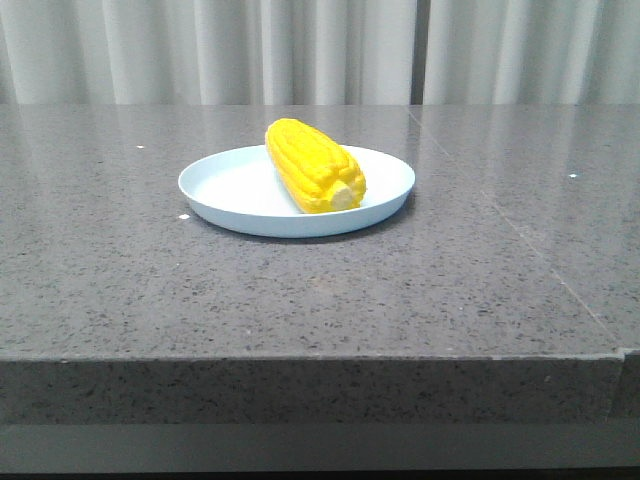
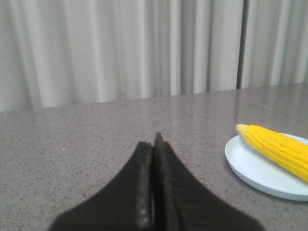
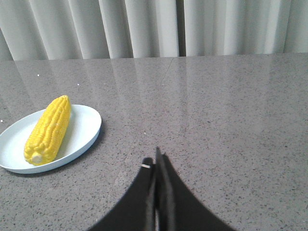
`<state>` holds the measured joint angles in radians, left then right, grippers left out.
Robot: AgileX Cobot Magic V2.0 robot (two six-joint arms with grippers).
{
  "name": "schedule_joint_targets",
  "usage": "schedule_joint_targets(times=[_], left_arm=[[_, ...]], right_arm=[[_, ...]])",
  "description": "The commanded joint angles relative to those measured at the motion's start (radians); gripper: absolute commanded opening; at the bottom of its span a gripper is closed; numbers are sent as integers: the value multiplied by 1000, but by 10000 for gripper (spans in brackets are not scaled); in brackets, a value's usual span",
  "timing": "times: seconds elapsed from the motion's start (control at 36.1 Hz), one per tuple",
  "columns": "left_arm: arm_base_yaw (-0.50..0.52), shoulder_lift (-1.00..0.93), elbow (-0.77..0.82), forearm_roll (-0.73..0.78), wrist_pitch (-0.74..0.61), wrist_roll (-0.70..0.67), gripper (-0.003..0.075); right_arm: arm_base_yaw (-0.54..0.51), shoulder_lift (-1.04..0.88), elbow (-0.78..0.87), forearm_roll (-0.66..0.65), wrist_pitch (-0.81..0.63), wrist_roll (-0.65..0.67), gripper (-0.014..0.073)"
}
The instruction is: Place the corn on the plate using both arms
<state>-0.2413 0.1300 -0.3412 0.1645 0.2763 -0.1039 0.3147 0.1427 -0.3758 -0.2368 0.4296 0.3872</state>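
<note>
The bright yellow, glossy toy corn cob (image 1: pixel 314 165) with rows of kernels lies on its side on the round, shallow, pale blue-white plastic plate (image 1: pixel 225 190), resting on the plate's floor toward the robot's right half, with its pale cut end turned toward the near rim and its tapered tip pointing toward the far rim. The cob runs slightly aslant across the plate and reaches over the rim at its far end. The plate sits on a grey speckled stone tabletop (image 1: pixel 120 290), about midway across it, with a pleated whitish curtain (image 1: pixel 200 50) hanging behind the table's far edge. Neither arm shows in the front view. In the left wrist view the black left gripper (image 2: pixel 155 144) has its two angular fingers pressed together with nothing between them, hovering over bare tabletop; the corn (image 2: pixel 279 147) and plate (image 2: pixel 250 171) lie well apart from it, off to the robot's right of the fingertips. In the right wrist view the black right gripper (image 3: pixel 156 161) is likewise pressed together and holds nothing, over bare tabletop, with the corn (image 3: pixel 48 129) and the plate (image 3: pixel 84 127) lying apart from it on the robot's left side, the cob's cut end nearer the camera.
</note>
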Motion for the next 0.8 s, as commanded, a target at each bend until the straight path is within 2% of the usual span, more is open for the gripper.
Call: schedule_joint_targets(times=[0.0, 0.5, 0.66, 0.78], left_arm=[[1, 9, -28, 3, -81, -9, -20], [2, -6, -10, -1, -101, -2, -20], [61, -73, 57, -201, -108, 191, -20], [110, -120, 109, -218, -116, 194, -20]], right_arm=[[-6, 9, -25, -15, -85, -1, -58], [-6, 9, -25, -15, -85, -1, -58], [-6, 9, -25, -15, -85, -1, -58], [-6, 9, -25, -15, -85, -1, -58]])
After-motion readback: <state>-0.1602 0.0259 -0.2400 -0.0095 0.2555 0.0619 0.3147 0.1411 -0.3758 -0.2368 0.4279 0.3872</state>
